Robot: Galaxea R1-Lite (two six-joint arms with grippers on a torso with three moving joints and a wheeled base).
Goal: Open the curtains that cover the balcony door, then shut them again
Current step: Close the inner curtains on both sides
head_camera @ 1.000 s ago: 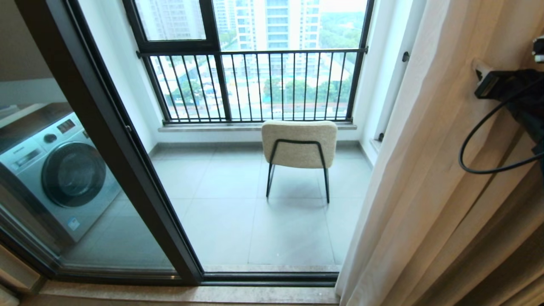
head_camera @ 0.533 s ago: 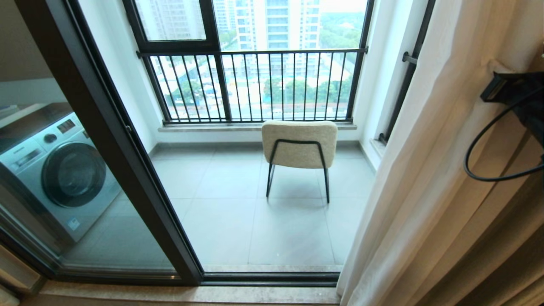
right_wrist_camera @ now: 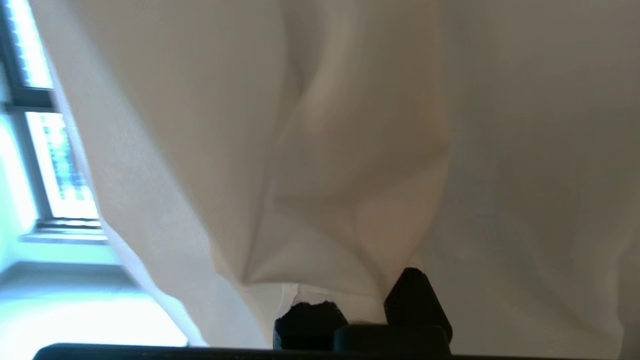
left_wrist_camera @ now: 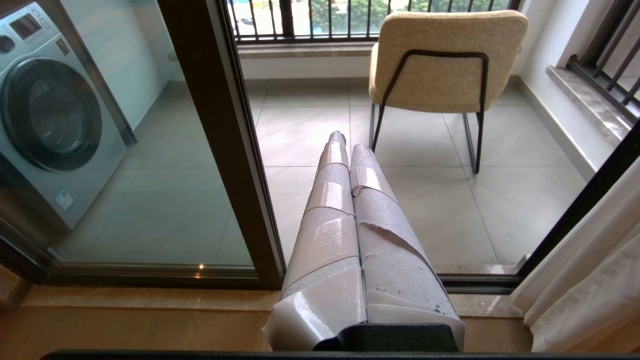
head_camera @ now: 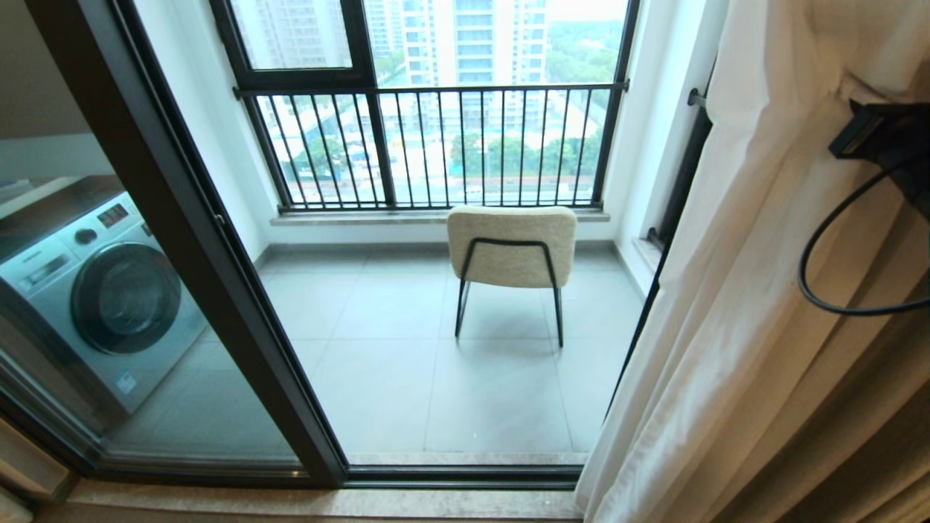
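Washing machine (head_camera: 102, 290): far left, seen through the fixed glass panel of the balcony door (head_camera: 189, 240); not part of my job.
Balcony door: its dark frame runs diagonally through the left half of the head view, and the opening to its right is uncovered.
Left gripper (left_wrist_camera: 345, 145): parked low in front of the threshold, tape-wrapped fingers (left_wrist_camera: 325, 200) pressed together on nothing; I have given it no work.
Chair (head_camera: 512, 247): stands alone on the tiled balcony floor (head_camera: 392, 378), back toward me, well apart from the fabric.
Outer window (head_camera: 436, 138): black-railed, beyond the chair.
Curtains (head_camera: 726, 290): sheer white fabric gathered at the right edge of the doorway, hanging to the sill, with a thicker beige drape (head_camera: 857, 407) just behind it.
Right gripper (right_wrist_camera: 360, 305): raised at the far right, jaws clenched on a pinched fold of the curtains; creases fan out from the grip in the right wrist view.
Progress: I judge the opening half complete or nearly so, since the doorway is clear.
Remaining: drawing the fabric leftward across the whole opening, then letting go.
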